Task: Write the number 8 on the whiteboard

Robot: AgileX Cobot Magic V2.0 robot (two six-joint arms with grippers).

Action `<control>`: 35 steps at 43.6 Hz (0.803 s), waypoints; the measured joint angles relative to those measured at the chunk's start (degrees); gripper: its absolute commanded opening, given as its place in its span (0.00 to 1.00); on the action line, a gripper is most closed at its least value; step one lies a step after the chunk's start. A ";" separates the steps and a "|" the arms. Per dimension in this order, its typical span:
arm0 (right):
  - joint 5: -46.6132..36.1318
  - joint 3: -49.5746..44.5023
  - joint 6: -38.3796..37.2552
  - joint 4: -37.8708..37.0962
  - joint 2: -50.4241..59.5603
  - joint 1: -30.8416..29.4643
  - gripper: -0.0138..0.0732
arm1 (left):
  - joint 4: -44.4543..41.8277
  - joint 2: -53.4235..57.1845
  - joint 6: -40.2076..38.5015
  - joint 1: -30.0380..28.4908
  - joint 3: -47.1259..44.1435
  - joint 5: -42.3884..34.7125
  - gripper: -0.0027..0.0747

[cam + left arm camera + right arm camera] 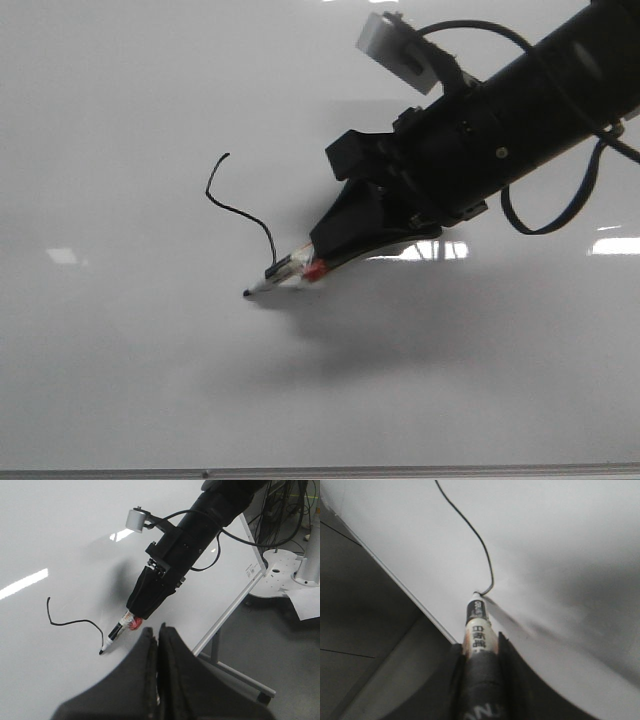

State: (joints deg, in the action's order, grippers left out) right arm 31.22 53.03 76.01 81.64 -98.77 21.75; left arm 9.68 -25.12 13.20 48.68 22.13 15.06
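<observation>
The large glossy pale grey-white whiteboard [120, 130] fills the front view, flat and bare apart from a thin black drawn stroke, a few bright rectangular light reflections and a thin grey edge along the bottom; in the left wrist view its far corner shows, with a metal frame edge and a wheeled stand on a grey floor beyond it. The right arm, a thick black cylinder with looping black cables and a small pale block mounted near its wrist, reaches in from the upper right of the front view and slants down toward the middle of the board. Its right tool [318, 262] has black tapered fingers closed tight around a marker pen with a pale barrel, a black printed band and a red patch near the grip [285, 272]; the right wrist view shows the barrel clamped between the two fingers with the pen's dark tip touching the board. The left tool [158, 645] is seen only in its own wrist view, where its two black fingers stand pressed together with nothing between them, held well apart from the board. The number 8 [238, 215] is so far only a thin black curved stroke on the whiteboard: it starts with a small hook at upper left, bends down and right, then drops to meet the pen, with no loop closed.
</observation>
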 measured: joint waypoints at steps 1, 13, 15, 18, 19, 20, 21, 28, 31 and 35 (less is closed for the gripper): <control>0.00 0.51 0.26 0.49 -0.34 0.21 0.08 | 0.00 0.00 0.00 0.00 0.00 0.00 0.01; 0.88 5.00 0.77 3.66 -1.80 1.22 0.08 | 0.00 0.00 0.00 -0.09 0.00 0.40 0.01; 0.88 5.10 0.77 3.66 -1.80 1.22 0.08 | 0.00 0.00 0.00 -0.09 0.00 0.50 0.01; 0.88 5.13 0.77 3.66 -1.80 1.22 0.08 | 0.00 0.00 0.00 -0.09 0.00 0.50 0.01; 0.88 5.13 0.86 3.66 -1.80 1.22 0.08 | 0.00 0.00 0.00 -0.09 0.00 0.50 0.01; 0.88 5.13 0.86 3.66 -1.80 1.22 0.08 | 0.00 0.00 0.00 -0.09 0.00 0.50 0.01; 0.88 5.13 0.86 3.66 -1.80 1.22 0.08 | 0.00 0.00 0.00 -0.09 0.00 0.50 0.01; 0.32 5.13 0.86 2.99 -1.09 1.22 0.08 | 0.00 0.00 0.00 -0.09 0.00 0.50 0.01; -0.17 5.13 0.86 2.76 -0.05 0.89 0.08 | 0.00 0.00 0.00 -0.09 0.00 0.50 0.01; -0.02 5.13 0.86 2.39 1.43 -0.55 0.08 | 0.00 0.00 0.00 -0.09 0.00 0.50 0.01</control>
State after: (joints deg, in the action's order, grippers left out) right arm 31.20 58.16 76.88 84.03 -97.34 21.20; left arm 9.68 -25.12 13.20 48.59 22.13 15.56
